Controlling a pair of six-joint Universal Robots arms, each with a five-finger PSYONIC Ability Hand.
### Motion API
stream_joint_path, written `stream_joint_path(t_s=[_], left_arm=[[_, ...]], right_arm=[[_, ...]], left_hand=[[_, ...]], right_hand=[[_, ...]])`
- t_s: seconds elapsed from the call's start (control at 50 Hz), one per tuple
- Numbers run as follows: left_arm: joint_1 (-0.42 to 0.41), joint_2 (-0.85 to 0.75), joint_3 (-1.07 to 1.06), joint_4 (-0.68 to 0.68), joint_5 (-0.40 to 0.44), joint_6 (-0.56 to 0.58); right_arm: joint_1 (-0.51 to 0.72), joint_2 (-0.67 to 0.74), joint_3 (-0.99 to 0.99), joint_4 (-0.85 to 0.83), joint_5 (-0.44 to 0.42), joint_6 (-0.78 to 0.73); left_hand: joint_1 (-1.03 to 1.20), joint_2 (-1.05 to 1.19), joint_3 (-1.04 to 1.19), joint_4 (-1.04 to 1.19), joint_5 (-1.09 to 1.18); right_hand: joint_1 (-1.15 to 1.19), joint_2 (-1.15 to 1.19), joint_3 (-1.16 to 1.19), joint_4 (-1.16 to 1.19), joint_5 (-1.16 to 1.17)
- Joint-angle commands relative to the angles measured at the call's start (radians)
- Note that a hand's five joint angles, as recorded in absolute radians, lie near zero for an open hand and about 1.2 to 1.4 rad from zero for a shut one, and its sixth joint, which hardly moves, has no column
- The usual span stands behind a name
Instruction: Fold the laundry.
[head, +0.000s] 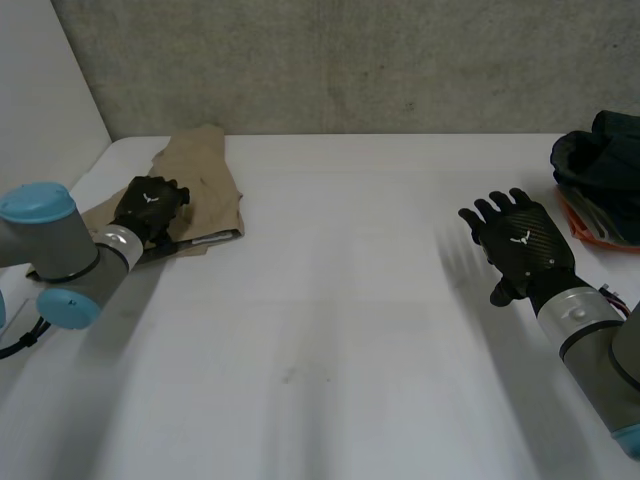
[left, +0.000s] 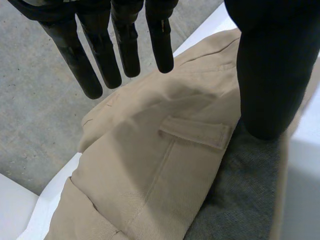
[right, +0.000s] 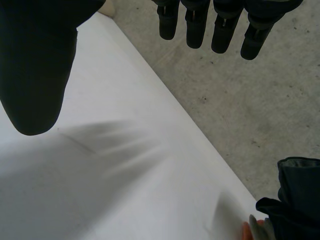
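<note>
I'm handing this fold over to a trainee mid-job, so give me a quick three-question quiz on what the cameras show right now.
1. Multiple choice: what lies under the left hand?
A) khaki trousers
B) a white towel
C) a blue sock
2. True or false: the right hand is curled round a piece of cloth.
3. Fill in: the pile of dark clothes at the far edge lies nearest the ____ hand.

Key
1. A.
2. False. Its fingers are straight, above a bare part of the white table.
3. Right.
</note>
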Motion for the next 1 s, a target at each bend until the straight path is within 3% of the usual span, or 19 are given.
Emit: stream_joint_path(t_s=[0.02, 0.26, 0.32, 0.34, 0.4, 0.48, 0.58, 0.74, 0.84, 0.88, 0.98, 1.0], left_arm=[[0.002, -0.05, 0.069, 0.004, 0.006, 0.0], [0.007, -0.11, 0.144, 0.009, 0.006, 0.0], [0.007, -0.116, 0.15, 0.012, 0.003, 0.004], [0.005, -0.11, 0.147, 0.025, -0.006, 0.007], [-0.011, -0.084, 0.13, 0.071, -0.046, 0.006], [-0.053, 0.026, 0.029, 0.156, -0.163, -0.014], [-0.204, 0.239, -0.117, 0.185, -0.211, -0.132], [-0.476, 0.379, -0.165, 0.162, -0.218, -0.374], [-0.622, 0.32, -0.09, 0.163, -0.23, -0.427], [-0.689, 0.223, -0.019, 0.159, -0.247, -0.425], [-0.755, 0.116, 0.061, 0.15, -0.275, -0.425], [-0.76, 0.109, 0.061, 0.15, -0.277, -0.425]], right_arm=[[0.002, 0.013, -0.002, -0.001, 0.001, -0.002], [0.0, 0.037, -0.009, -0.001, 0.001, -0.004], [0.0, 0.039, -0.011, -0.001, 0.001, -0.004], [0.0, 0.039, -0.011, -0.001, 0.001, -0.004], [0.0, 0.039, -0.011, -0.001, 0.003, -0.004], [0.001, 0.039, -0.012, -0.001, 0.016, -0.004], [0.002, 0.037, -0.017, -0.001, 0.041, -0.005], [0.0, 0.034, -0.022, -0.001, 0.087, -0.004], [0.0, 0.031, -0.023, 0.0, 0.133, -0.002], [0.0, 0.031, -0.023, 0.0, 0.145, -0.002], [-0.009, 0.03, -0.035, 0.009, 0.178, 0.005], [-0.012, 0.03, -0.038, 0.011, 0.181, 0.007]], left_hand=[[0.161, 0.166, 0.166, 0.17, 0.166], [0.375, 0.38, 0.38, 0.384, 0.38], [0.717, 0.723, 0.722, 0.727, 0.723], [0.928, 0.933, 0.932, 0.937, 0.933], [0.93, 0.935, 0.935, 0.939, 0.935], [0.93, 0.935, 0.935, 0.939, 0.935], [0.93, 0.935, 0.935, 0.939, 0.935], [0.93, 0.935, 0.935, 0.939, 0.935], [0.93, 0.935, 0.935, 0.939, 0.935], [0.93, 0.935, 0.935, 0.939, 0.935], [0.93, 0.935, 0.935, 0.939, 0.935], [0.834, 0.839, 0.839, 0.844, 0.839]], right_hand=[[-0.055, -0.04, -0.042, -0.043, -0.044], [-0.055, -0.04, -0.042, -0.043, -0.044], [-0.055, -0.04, -0.042, -0.043, -0.044], [-0.055, -0.04, -0.042, -0.043, -0.044], [-0.055, -0.04, -0.042, -0.043, -0.044], [-0.055, -0.04, -0.042, -0.043, -0.044], [-0.055, -0.04, -0.042, -0.043, -0.044], [-0.055, -0.04, -0.042, -0.043, -0.044], [-0.055, -0.04, -0.042, -0.043, -0.044], [-0.055, -0.04, -0.042, -0.043, -0.044], [-0.055, -0.04, -0.042, -0.043, -0.044], [-0.055, -0.04, -0.042, -0.043, -0.044]])
